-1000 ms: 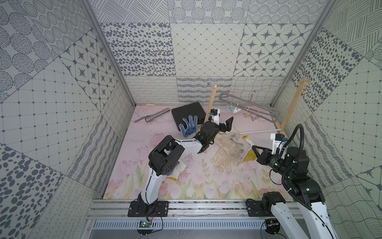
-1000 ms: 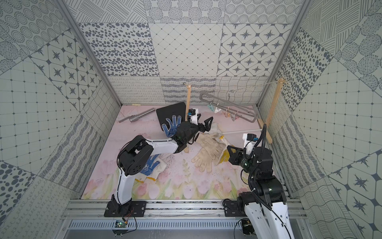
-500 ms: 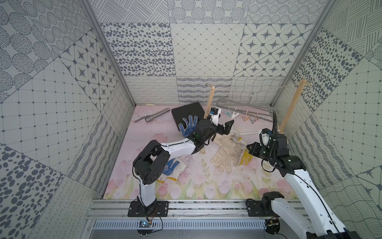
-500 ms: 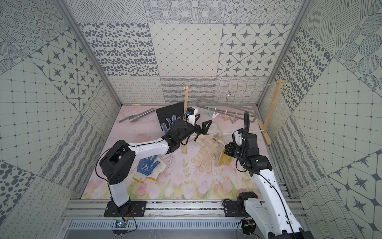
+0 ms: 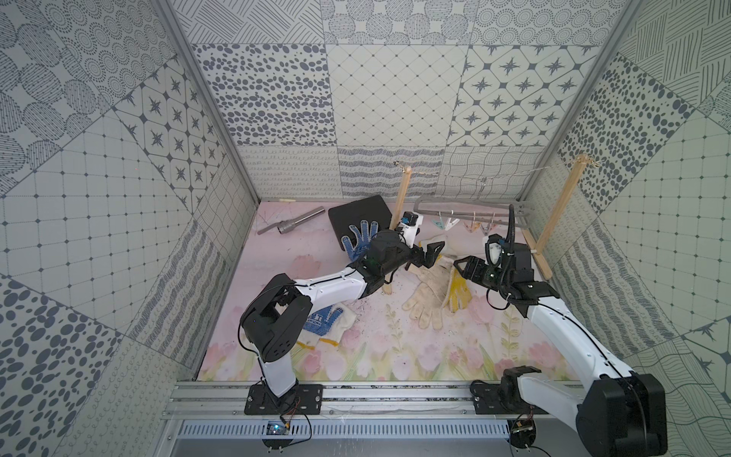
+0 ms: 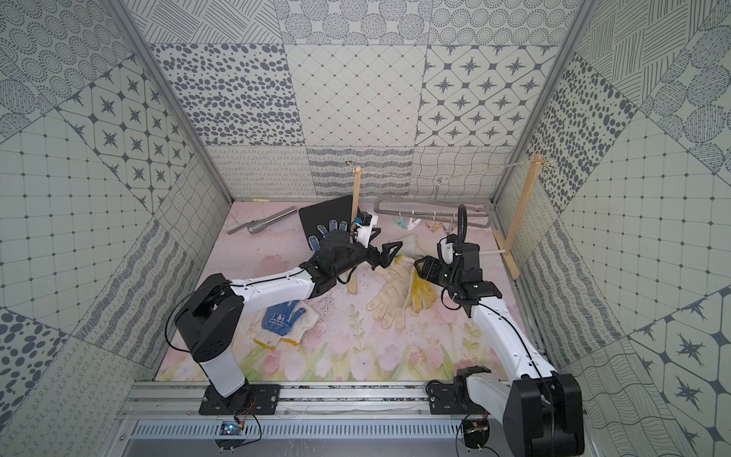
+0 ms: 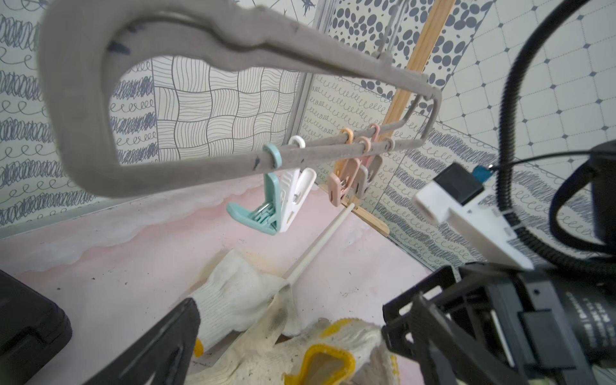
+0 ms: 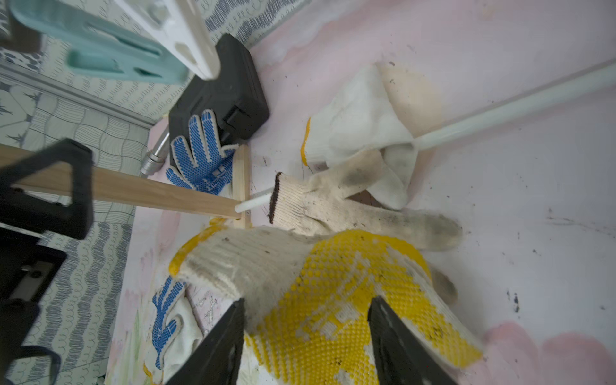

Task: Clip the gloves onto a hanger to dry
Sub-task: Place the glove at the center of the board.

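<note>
R gripper (image 8: 306, 301) has swung in to glove pile (image 5: 429, 285), jaws now pinching yellow-dot glove (image 8: 350, 283), holding it up. L gripper (image 5: 431, 255) wide, empty, beside pile. Grey hanger (image 7: 206, 166) hangs at back between posts (image 5: 557, 205).

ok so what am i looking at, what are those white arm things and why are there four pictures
These are two robot arms, a left arm and a right arm, bolted to a rail at the front of a pink flowered table. The two wide pictures come from one camera head overhead; the two close ones from a camera on each wrist. On the table lie cream gloves, blue-dotted gloves, a black case and a metal tube. At the back a grey hanger with pastel pegs hangs between wooden posts. The left tool is open and empty. The right tool is closed on a yellow-dotted glove, holding it up.
</note>
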